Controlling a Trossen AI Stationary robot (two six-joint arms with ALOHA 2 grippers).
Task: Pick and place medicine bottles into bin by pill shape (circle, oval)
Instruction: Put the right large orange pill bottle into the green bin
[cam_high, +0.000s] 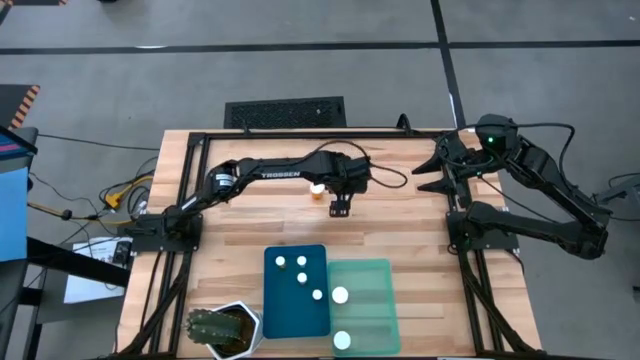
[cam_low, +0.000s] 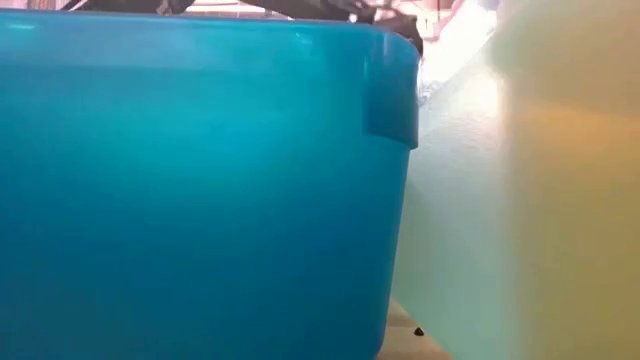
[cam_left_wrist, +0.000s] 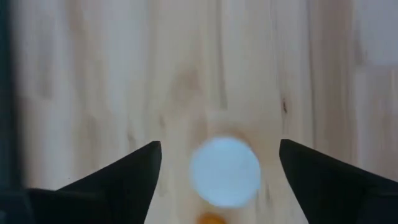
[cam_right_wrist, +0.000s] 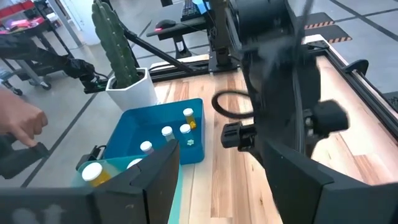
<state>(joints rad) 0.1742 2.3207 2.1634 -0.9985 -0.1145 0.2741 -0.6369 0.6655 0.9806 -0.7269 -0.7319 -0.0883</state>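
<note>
Left gripper (cam_high: 340, 208) hangs over the middle of the bench (cam_high: 250, 215), fingers spread wide and holding nothing. A lone bottle (cam_high: 317, 189) stands on bare wood just up-frame of it; from the left wrist its white cap (cam_left_wrist: 224, 171) sits between the two dark fingers (cam_left_wrist: 134, 174), wood showing on either side, no contact. Plenty of open planks around that bottle, nothing crowding it.

Lower centre of the high view, the blue tray (cam_high: 296, 292) and green tray (cam_high: 362, 300) lie side by side, touching along their long edges. Four white caps in the blue one, two in the green. The green tray reaches almost to the bench's lower edge. A cactus (cam_high: 215, 326) in its white pot (cam_high: 243, 321) stands at the lower left, just beside the blue tray.

Right gripper (cam_high: 425, 170) waits at the upper right of the frame, by the black frame rail, fingers apart, well away from everything.

The low camera is walled off by the blue tray's side (cam_low: 190, 190). Beyond the bench, grey floor, and a person's hand (cam_right_wrist: 22, 124) at the left edge of the right wrist view.
</note>
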